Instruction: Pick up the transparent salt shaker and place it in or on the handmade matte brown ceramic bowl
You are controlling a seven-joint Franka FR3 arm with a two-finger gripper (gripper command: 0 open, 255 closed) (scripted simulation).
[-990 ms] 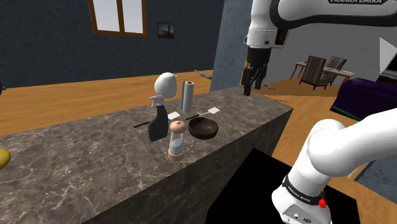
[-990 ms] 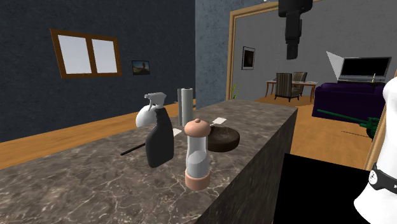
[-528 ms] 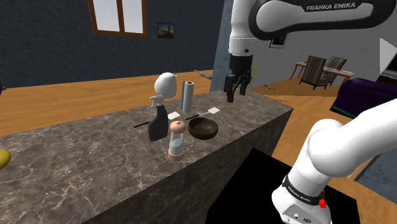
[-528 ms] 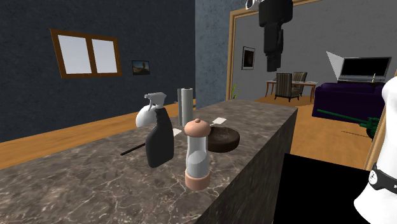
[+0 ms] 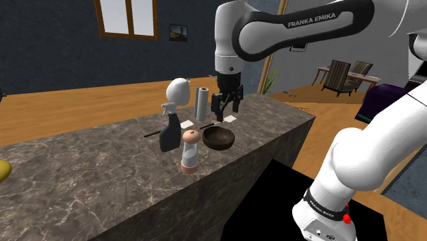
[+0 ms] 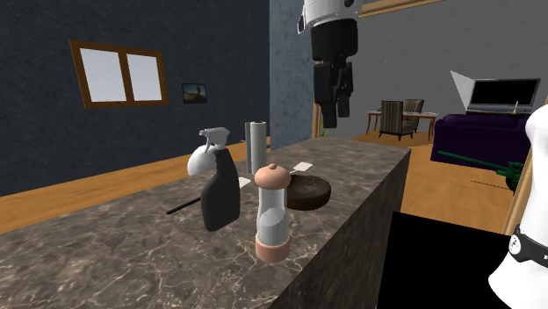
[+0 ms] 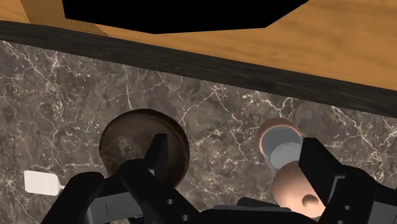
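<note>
Jaws apart above the round matte brown bowl [image 5: 219, 137], the black two-finger gripper [image 5: 226, 107] should centre over the clear, pink-capped salt shaker [image 5: 189, 150] just beside that bowl, then descend straight.

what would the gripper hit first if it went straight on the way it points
Most likely the bare marble countertop, in the gap between the brown bowl and the salt shaker; the open gripper faces that gap, though depth is unclear.

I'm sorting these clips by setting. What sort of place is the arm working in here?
Probably a home's open living area, rendered: a dark marble counter stands on a wooden floor, a window and framed picture are on the dark wall, and armchairs sit beyond.
</note>
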